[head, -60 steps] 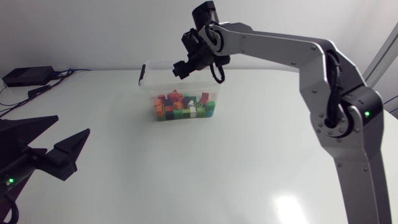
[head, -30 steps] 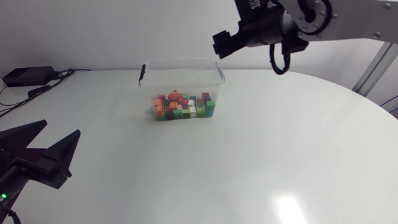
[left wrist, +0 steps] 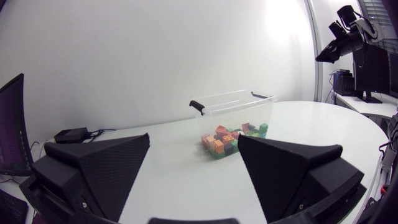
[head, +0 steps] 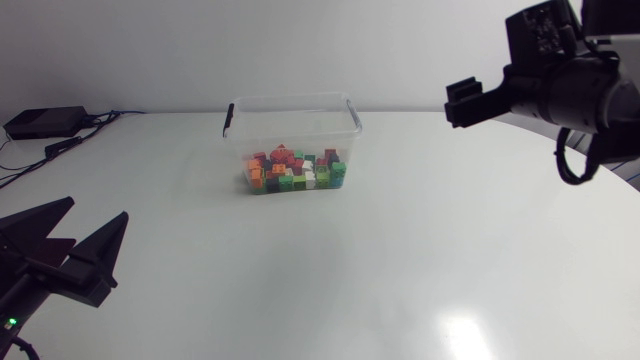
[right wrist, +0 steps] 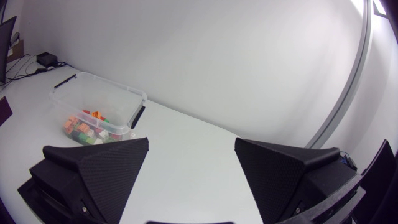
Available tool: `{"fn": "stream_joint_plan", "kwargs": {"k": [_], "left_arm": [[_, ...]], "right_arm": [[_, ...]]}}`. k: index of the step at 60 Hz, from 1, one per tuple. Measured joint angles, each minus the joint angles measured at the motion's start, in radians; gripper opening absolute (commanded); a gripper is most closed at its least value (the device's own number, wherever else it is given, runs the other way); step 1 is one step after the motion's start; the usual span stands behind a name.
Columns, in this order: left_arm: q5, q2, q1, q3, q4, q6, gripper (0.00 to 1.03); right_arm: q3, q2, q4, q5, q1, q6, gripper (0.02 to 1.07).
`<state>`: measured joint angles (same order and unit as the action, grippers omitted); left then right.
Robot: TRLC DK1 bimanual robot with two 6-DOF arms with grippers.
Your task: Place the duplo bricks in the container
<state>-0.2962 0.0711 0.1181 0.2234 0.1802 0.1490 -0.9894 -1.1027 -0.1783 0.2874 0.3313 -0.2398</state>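
— While you have the feeds up, what sits closest to you?

— My left gripper [head: 98, 208], held well up over the near left corner of the white table [head: 350, 270]. Its two wedge fingers are spread wide, with nothing between them.

— And further in?

— Past a bare stretch of tabletop stands the clear plastic container [head: 290, 115], lidless, towards the far edge and a little left of the middle. A black clip [head: 228, 118] stands at its left end and another at its right end.

— Where are the duplo bricks?

— The duplo bricks [head: 295, 170] I can see are all inside that container, heaped against its near wall. They are orange, red, green, white and a few dark ones. From the left wrist view the heap lies straight ahead, between the two fingers but well apart from them.

— Anything else on that side?

— A small black box [head: 45, 122] with cables, near the table's far left edge and well apart from the container.

— And your right arm?

— It comes in from the right, with the right gripper [head: 468, 103] held up off the table, well apart from the container. Its wrist view shows the fingers parted widely and gripping nothing, and the container lies ahead, off to one side.
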Motion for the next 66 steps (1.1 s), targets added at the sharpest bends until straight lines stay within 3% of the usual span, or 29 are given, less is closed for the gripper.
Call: {"fn": "stream_joint_plan", "kwargs": {"k": [48, 66], "left_arm": [[0.019, -0.073, 0.019, -0.045, -0.029, -0.018, 0.99], [0.097, -0.073, -0.005, -0.09, -0.068, -0.028, 0.99]], "right_arm": [[0.467, 0.65, -0.03, 0.051, -0.128, -0.045, 1.02], [0.604, 0.789, 0.001, -0.037, -0.186, -0.012, 1.02]]}}
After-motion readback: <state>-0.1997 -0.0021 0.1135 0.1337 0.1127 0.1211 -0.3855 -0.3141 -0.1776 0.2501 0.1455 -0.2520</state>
